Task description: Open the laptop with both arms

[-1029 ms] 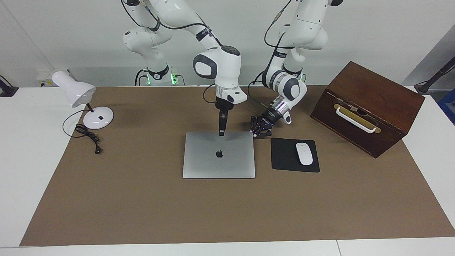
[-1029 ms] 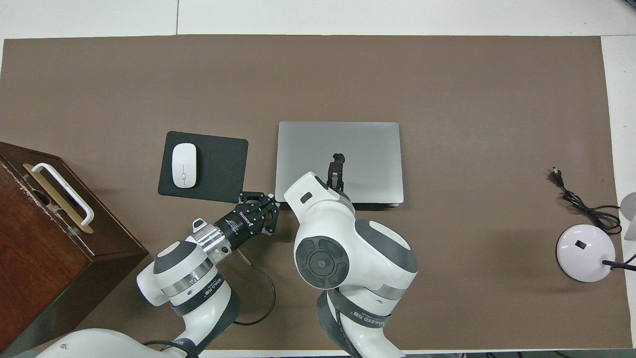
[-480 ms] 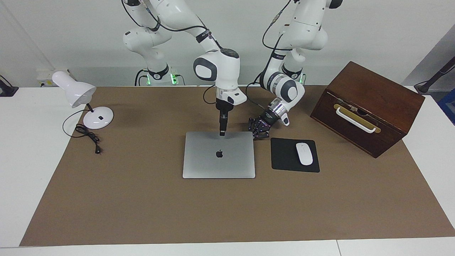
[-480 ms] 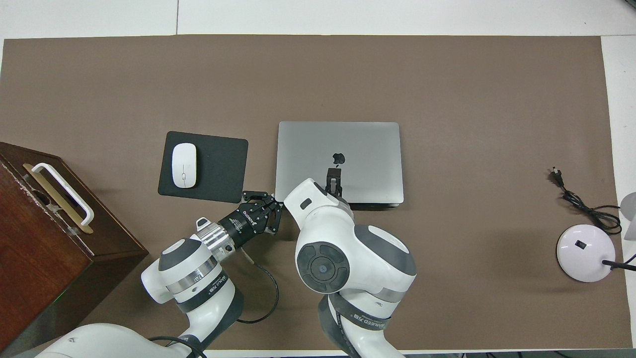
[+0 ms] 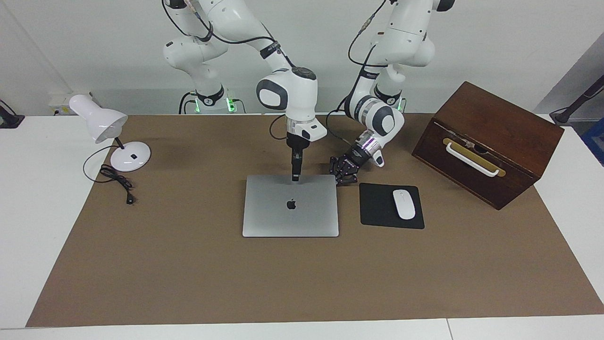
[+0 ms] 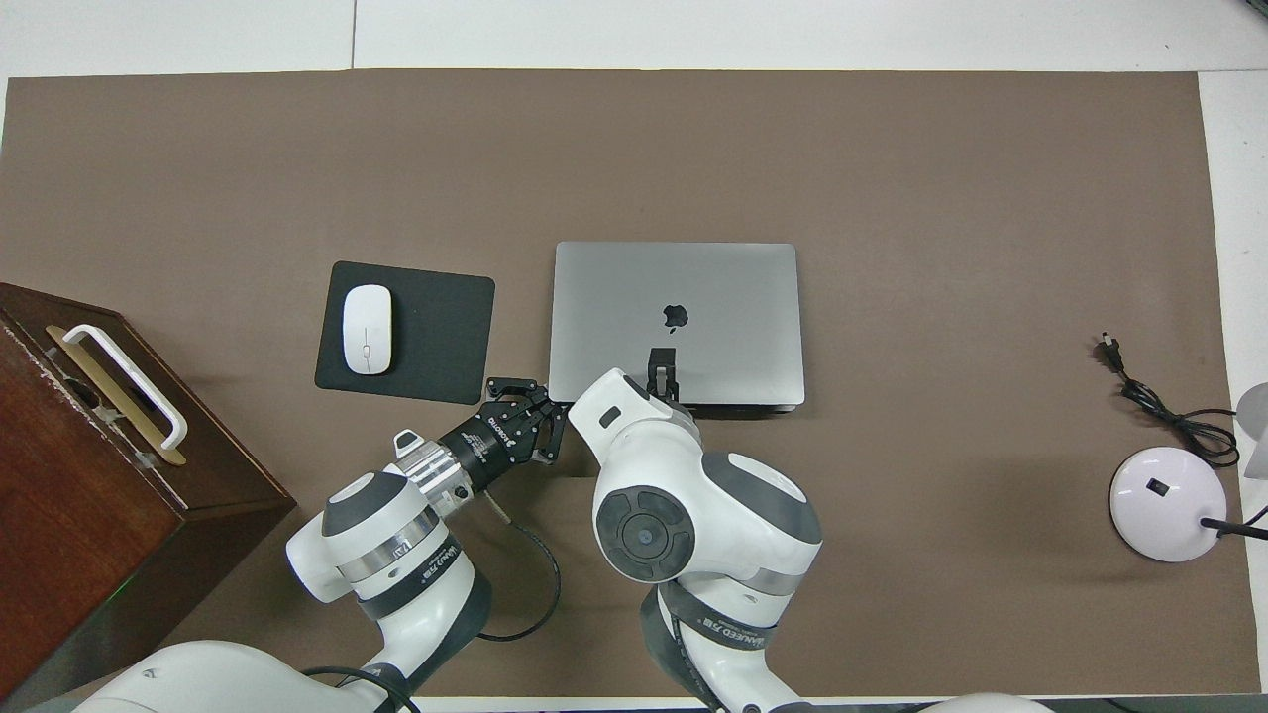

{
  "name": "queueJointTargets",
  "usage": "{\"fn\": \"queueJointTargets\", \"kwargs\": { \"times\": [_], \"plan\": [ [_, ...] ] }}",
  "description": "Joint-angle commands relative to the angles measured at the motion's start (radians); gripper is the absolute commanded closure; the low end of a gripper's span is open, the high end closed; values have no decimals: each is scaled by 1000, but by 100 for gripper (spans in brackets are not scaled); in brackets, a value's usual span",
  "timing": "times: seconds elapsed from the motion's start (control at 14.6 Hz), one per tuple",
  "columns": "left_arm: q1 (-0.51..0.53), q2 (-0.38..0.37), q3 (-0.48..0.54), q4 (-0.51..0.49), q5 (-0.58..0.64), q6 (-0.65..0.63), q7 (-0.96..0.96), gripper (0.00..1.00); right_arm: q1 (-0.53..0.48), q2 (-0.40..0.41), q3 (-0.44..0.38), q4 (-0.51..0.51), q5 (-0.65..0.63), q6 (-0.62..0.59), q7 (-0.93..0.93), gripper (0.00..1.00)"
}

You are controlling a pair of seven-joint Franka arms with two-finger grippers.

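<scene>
The silver-grey laptop (image 5: 283,217) lies shut and flat on the brown mat, apple logo up; it also shows in the overhead view (image 6: 733,287). My right gripper (image 5: 294,178) points straight down with its fingers open, its tip at the lid by the laptop's edge nearest the robots (image 6: 662,362). My left gripper (image 5: 340,178) lies low and slanted, fingers spread, right at the laptop's corner nearest the robots toward the left arm's end (image 6: 540,404). I cannot tell whether it touches the laptop.
A black mouse pad (image 5: 377,208) with a white mouse (image 5: 404,204) lies beside the laptop toward the left arm's end. A brown wooden box (image 5: 490,137) stands past it. A white desk lamp (image 5: 101,123) and its cable (image 5: 118,182) stand at the right arm's end.
The left gripper has crept closer to the laptop's corner. The right gripper's tip has drawn back from the logo toward the lid's edge nearest the robots. The laptop has not moved.
</scene>
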State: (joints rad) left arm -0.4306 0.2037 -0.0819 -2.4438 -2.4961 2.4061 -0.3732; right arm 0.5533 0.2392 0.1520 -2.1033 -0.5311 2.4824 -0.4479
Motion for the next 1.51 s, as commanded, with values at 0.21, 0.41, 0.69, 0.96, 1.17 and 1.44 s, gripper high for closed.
{"fn": "queueJointTargets", "kwargs": {
  "times": [0.21, 0.41, 0.69, 0.96, 1.17, 1.44],
  "plan": [
    [-16, 36, 11, 17, -29, 28, 27, 100, -7, 32, -3, 5, -56, 55, 28, 0],
    [-16, 36, 11, 17, -29, 28, 27, 100, -18, 42, -3, 19, -72, 56, 28, 0],
    [-13, 36, 11, 17, -29, 28, 27, 100, -21, 43, -5, 28, -113, 61, 29, 0],
    [-13, 37, 11, 17, -29, 28, 27, 100, -24, 49, -8, 46, -151, 61, 29, 0],
    [-11, 37, 11, 17, -29, 28, 27, 100, -39, 55, -8, 49, -156, 62, 29, 0],
    [-11, 37, 11, 17, -29, 28, 27, 100, -46, 57, -8, 49, -182, 82, 29, 0]
  ]
}}
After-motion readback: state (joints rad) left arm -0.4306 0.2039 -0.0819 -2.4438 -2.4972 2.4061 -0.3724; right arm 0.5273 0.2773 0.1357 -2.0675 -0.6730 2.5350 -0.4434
